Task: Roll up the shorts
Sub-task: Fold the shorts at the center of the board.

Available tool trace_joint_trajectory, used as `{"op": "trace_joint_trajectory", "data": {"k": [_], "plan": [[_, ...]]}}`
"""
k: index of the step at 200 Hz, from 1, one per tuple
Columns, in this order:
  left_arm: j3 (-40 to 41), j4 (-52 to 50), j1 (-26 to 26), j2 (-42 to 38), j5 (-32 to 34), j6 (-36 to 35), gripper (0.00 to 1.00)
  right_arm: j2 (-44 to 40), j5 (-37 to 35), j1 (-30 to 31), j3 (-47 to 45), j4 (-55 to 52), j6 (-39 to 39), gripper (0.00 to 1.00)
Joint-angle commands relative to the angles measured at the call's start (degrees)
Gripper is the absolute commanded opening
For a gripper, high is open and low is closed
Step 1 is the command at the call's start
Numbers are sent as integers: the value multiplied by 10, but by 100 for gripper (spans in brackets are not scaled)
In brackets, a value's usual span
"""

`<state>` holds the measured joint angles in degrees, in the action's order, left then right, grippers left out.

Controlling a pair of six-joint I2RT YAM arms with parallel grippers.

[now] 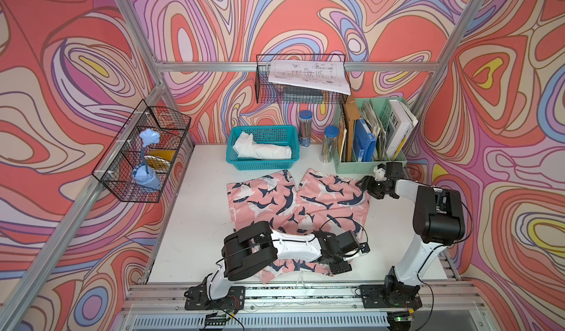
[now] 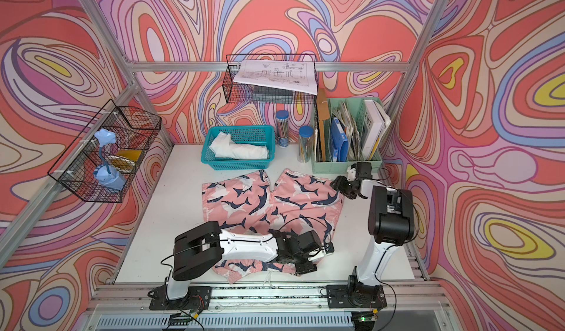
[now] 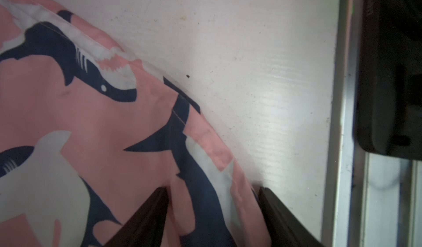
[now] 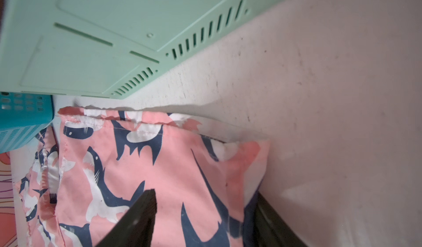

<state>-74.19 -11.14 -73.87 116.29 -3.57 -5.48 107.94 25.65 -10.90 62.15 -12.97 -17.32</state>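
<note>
Your white table (image 1: 195,222) carries everything, and the shorts (image 1: 305,198) take up most of its middle. They lie spread flat. The gathered waistband runs along the front edge by the arm bases, and both legs point toward the back edge. Both top views show this (image 2: 275,201).

In the back right corner stands the green file organiser (image 1: 367,167), packed with books and folders. The hem of the right leg lies just in front of it. To its left along the back edge sits the teal basket (image 1: 263,161) with a plain white cloth (image 1: 260,152) in it. The left leg's hem stops just short of this basket.

Your left gripper (image 1: 339,265) reaches across the waistband to the shorts' right side seam, near the front edge. Its wrist view (image 3: 212,193) shows the jaws parted. One finger (image 3: 148,211) rests on the shark print and the other is on bare table just beside the seam, so the cloth between them is not pinched.

Your right gripper (image 1: 365,184) is at the outer hem corner of the right leg. Its wrist view (image 4: 205,195) shows it released as well, with the jaws straddling that corner.

The thin white drawstring (image 1: 301,279) trails from the waistband over the front edge.
</note>
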Motion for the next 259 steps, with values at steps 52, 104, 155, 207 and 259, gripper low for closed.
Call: {"op": "trace_joint_trajectory", "data": {"k": [52,104,155,207,259], "plan": [[-14,-31,-1,3,20,7,23,9,-18,3,-21,19,-18,36],[-34,-32,-1,-16,13,-17,10,-39,-82,-1,-20,37,-44,0],[-82,-11,1,-14,-15,-53,0,-132,-148,-48,-50,41,-59,0],[-124,34,1,-11,-36,-52,0,-222,-181,-68,-56,13,-40,0],[-30,97,6,-96,-24,-16,0,-254,-40,-31,16,9,4,0]]}}
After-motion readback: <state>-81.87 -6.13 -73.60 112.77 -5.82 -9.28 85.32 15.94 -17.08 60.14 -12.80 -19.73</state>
